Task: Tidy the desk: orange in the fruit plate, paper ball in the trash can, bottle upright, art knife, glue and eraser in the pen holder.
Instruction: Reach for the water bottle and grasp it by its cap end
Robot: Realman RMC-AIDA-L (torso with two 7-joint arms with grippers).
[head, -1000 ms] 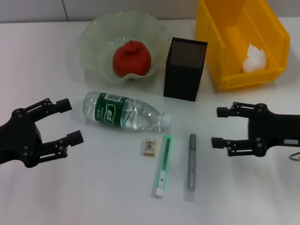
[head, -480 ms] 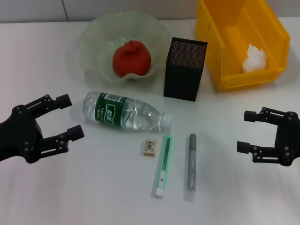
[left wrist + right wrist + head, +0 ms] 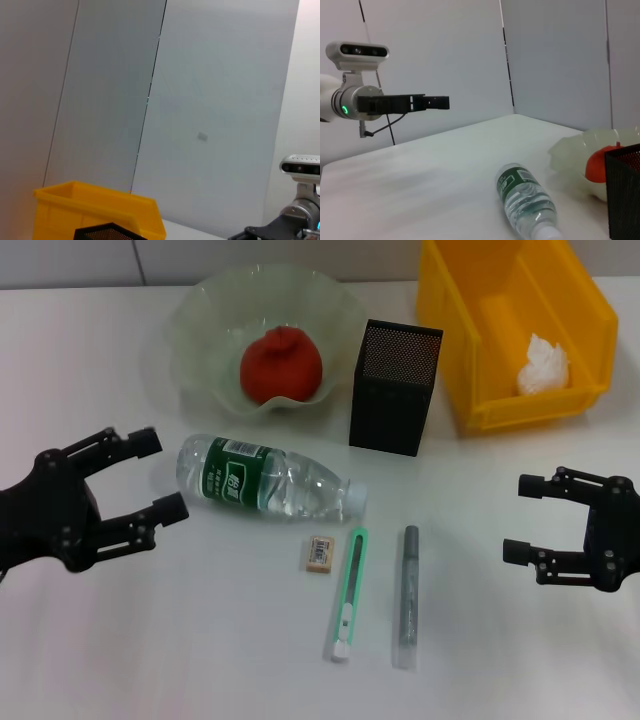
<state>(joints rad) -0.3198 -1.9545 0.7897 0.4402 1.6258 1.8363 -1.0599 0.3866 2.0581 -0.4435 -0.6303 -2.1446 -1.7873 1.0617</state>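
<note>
Head view: bottle (image 3: pixel 267 479) lying on tabletop (image 3: pixel 200 640), left hand (image 3: pixel 148 476) spread just left of it; right hand (image 3: pixel 520 518) spread, far right.

**A bare test room set up as a desk**

This looks like a lab or robot test room, not a lived-in office. A plain white tabletop (image 3: pixel 200 640) stands against blank grey wall panels (image 3: pixel 210 100) with narrow seams. On it lie only staged desk things: a black mesh pen holder (image 3: pixel 394 387), a yellow plastic trash can (image 3: pixel 480 350) and a green-handled art knife (image 3: pixel 346 592).
</note>
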